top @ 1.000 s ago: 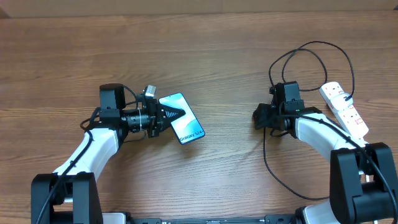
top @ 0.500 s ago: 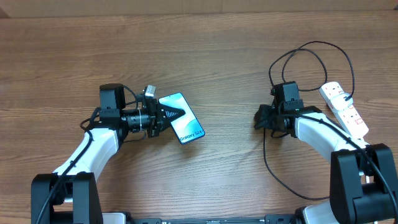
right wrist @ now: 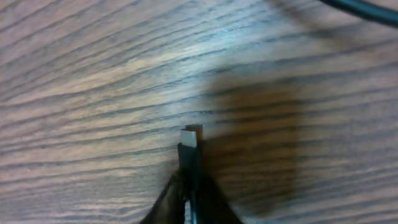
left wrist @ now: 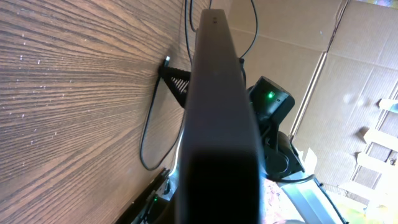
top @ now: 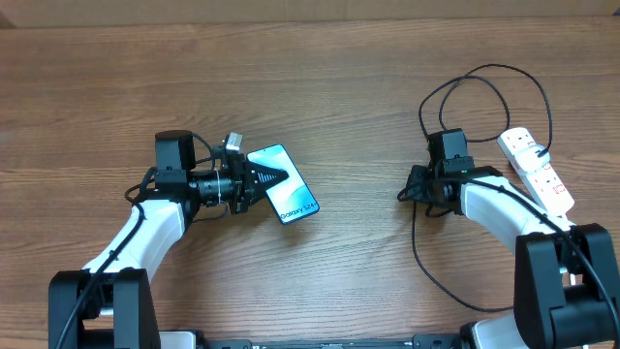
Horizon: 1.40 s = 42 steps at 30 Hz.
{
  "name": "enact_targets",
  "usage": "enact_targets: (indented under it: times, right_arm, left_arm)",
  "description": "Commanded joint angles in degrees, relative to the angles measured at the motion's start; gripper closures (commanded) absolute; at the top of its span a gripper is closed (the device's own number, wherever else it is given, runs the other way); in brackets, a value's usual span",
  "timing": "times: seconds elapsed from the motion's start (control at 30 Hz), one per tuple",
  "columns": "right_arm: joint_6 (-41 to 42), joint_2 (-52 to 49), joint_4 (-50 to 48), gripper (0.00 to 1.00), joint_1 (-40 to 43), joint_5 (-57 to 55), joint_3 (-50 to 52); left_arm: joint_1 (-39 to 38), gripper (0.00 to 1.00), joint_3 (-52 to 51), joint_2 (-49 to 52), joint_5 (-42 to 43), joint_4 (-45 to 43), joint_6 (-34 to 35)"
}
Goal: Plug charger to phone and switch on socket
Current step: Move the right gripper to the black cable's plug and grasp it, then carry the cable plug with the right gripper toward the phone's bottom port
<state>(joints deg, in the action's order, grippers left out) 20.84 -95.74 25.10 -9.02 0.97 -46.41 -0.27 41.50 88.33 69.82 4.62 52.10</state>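
Right claw (right wrist: 189, 190) pinched tight on thin black charger cable (right wrist: 189, 158), plug tip over wood-grain tabletop (top: 349, 97). Left claw (top: 274, 177) clamped on slim blue-screen phone (top: 296, 200), 9 o'clock. White power strip (top: 538, 170), 3 o'clock. Cardboard boxes (left wrist: 348, 93) behind.

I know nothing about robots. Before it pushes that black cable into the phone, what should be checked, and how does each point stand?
1. Left pincer gripping the slim blue-screened smartphone: ok, shut on it.
2. Right pincer shut on the thin black charger cable: ok, its metal tip pokes out in front.
3. Tip lined up with the phone's port: not ok, they sit far apart across the wooden table.
4. Port facing the plug: cannot tell.
5. Cable's far end seated in the white power strip: cannot tell.
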Motion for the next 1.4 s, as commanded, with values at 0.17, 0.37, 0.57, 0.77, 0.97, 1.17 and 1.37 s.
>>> enact_targets:
  times: [0.17,0.37,0.57,0.77,0.97,1.17,1.37]
  right_arm:
    - [-5.51,-3.48,0.87,0.96,-1.05,11.76,3.02]
    - [-16.46,-2.14,3.98,0.96,-0.87,27.28,-0.74]
    - [-26.53,2.4,9.75,0.96,-0.87,51.17,-4.31]
    - [-37.83,4.44,17.51,0.96,-1.01,73.0,-4.26]
    - [-43.74,4.46,22.99,0.96,-4.28,76.24,-4.22]
    - [-43.28,4.46,19.54,0.96,-9.92,75.63,-4.31]
    - [-34.07,4.46,10.88,0.96,-10.86,71.1,-5.66]
  left_arm:
    - [-0.13,0.96,0.55,-0.61,0.28,-1.4,-0.72]
    - [-0.11,0.96,0.55,-0.59,0.83,-6.95,-0.66]
    - [-0.11,0.96,0.57,-0.59,5.86,-17.33,-0.68]
    - [-0.11,0.96,0.57,-0.59,8.13,-32.41,4.48]
    - [-0.13,0.96,0.57,-0.59,7.1,-34.86,6.86]
    - [-0.24,0.96,0.57,-0.59,6.21,-34.91,6.82]
    - [-0.42,0.96,0.57,-0.59,7.65,-34.88,6.12]
